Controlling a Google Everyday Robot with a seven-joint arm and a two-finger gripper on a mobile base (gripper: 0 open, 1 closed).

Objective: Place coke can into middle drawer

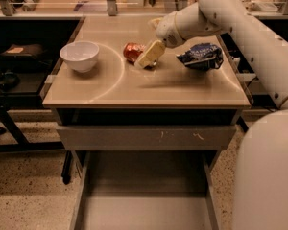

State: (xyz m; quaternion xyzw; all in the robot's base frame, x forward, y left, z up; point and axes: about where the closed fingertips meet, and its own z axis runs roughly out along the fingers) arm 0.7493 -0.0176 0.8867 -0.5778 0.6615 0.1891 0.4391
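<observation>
While the small red coke can (132, 51) lies on the tan tabletop (149, 87), upper centre, my cream gripper (150, 56) sits against its right end; jaws open or closed, I cannot tell. The wide grey metal middle drawer (144, 198) stands open below.

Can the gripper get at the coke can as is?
Probably yes. The gripper is right at the can, on its right side, with nothing between them. The bowl and the chip bag sit well off to either side.
</observation>
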